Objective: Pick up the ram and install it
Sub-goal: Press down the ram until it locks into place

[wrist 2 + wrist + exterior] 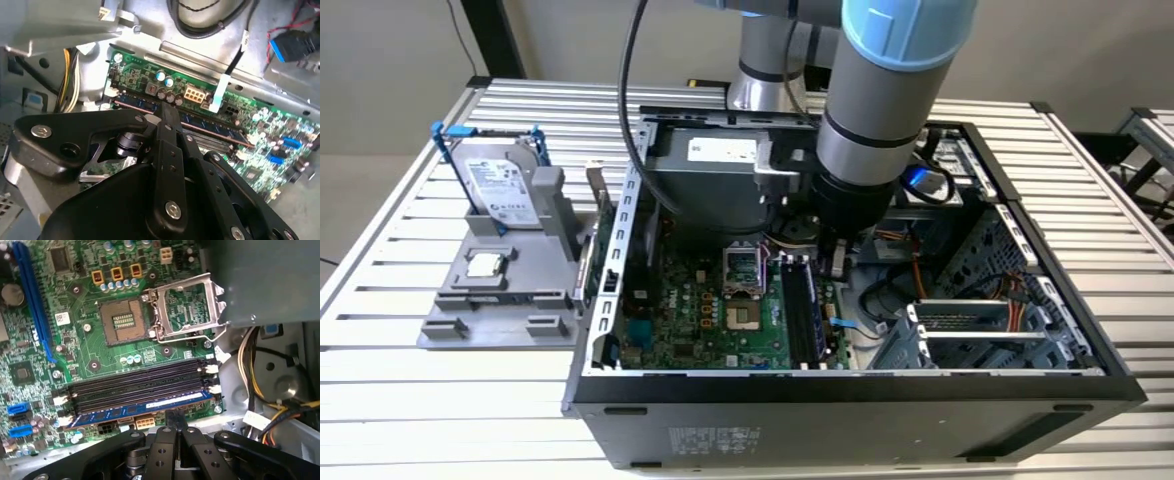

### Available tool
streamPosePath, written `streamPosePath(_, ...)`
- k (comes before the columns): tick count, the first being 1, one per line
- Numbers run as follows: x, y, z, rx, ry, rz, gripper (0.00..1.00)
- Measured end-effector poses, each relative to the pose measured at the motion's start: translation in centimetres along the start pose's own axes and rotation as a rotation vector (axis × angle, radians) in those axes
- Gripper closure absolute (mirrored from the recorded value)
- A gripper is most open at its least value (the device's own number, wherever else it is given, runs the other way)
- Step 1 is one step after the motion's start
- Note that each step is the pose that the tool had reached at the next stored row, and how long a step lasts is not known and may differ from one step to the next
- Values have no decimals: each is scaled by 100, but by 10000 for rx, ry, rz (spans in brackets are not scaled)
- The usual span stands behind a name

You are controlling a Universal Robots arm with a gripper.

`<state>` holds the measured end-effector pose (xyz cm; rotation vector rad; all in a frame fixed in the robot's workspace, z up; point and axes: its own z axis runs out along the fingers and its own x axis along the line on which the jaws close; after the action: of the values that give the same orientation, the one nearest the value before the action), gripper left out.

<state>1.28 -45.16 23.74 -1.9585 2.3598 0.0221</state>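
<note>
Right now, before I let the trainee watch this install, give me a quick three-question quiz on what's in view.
1. True or false: the CPU socket is empty, its frame flipped open.
2. Where is the ram? A) in a slot on the motherboard B) lying on the table C) in the drive bay
3. Fill in: the hard drive stands in the grey holder on the exterior view's ____.
Key: 1 true; 2 A; 3 left.

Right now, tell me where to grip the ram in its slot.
Pinch the ram across its thin flat faces, mid-length on the exposed top edge, coming straight down toward the motherboard. It stands on edge in its slot, leaving only that edge free.
</note>
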Motion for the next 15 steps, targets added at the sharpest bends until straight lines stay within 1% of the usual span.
streamPosePath(2,5,15,1,-14,-16,-193,100)
streamPosePath(4,15,25,1,-18,-24,-250,100)
streamPosePath(8,59,25,1,-30,-44,-322,100)
streamPosePath(10,57,17,6,-32,-44,-325,100)
streamPosePath(12,72,16,4,-42,-46,-451,100)
streamPosePath(14,77,15,11,-74,-52,-635,100)
streamPosePath(15,78,15,15,-112,-47,-729,100)
